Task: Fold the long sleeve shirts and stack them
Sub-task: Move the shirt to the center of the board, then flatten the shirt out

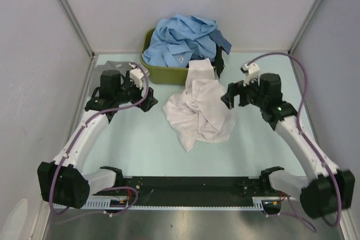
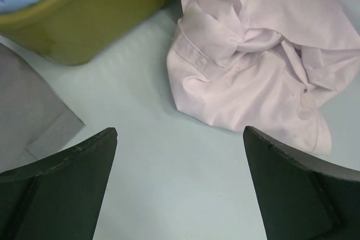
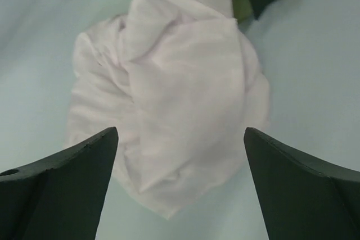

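White shirt: crumpled heap just in front of the tub, one end reaching up to its rim; long axis runs from the tub toward the arm bases. Right gripper: jaws wide, empty, just beside the heap's right edge, the nearer. Left gripper: jaws wide, empty, apart on the left. Blue shirts in tub; grey shirt left of it. Nothing bars either approach.

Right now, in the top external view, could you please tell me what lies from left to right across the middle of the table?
Left gripper → white shirt → right gripper.
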`<act>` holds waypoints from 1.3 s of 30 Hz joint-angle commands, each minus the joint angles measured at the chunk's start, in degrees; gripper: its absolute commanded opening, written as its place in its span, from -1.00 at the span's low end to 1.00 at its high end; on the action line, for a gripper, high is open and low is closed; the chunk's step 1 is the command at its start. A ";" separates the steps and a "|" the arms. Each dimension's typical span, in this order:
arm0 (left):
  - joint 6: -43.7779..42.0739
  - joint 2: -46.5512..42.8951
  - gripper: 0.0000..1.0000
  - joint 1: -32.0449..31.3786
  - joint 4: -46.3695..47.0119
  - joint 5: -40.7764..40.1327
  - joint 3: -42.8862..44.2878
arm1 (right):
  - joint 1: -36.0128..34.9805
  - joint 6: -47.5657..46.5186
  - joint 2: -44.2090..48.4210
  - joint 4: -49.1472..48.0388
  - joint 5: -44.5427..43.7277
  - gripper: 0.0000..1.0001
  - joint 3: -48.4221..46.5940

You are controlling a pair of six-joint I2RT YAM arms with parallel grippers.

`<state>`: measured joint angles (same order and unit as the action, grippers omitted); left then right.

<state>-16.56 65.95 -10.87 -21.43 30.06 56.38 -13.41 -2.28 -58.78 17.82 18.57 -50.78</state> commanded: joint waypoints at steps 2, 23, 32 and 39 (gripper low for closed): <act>6.09 0.84 0.99 -0.29 2.09 1.66 -0.39 | -0.92 9.82 -18.80 -15.79 4.81 0.99 -6.95; 4.78 1.81 0.99 -0.29 -1.51 -3.87 1.19 | -3.37 7.21 -48.70 -49.02 4.20 0.91 -15.57; 3.11 1.02 0.99 -0.20 -2.12 -3.35 0.49 | -5.66 7.47 -42.83 -38.24 12.80 -0.85 -11.63; 0.65 0.93 0.96 -0.29 -3.09 1.31 -1.44 | -10.49 7.90 -19.38 -24.26 20.19 -1.00 -0.37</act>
<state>-13.08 67.61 -10.92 -23.97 27.62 55.83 -20.40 5.69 -91.66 -13.32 32.10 -53.39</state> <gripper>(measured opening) 0.991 0.015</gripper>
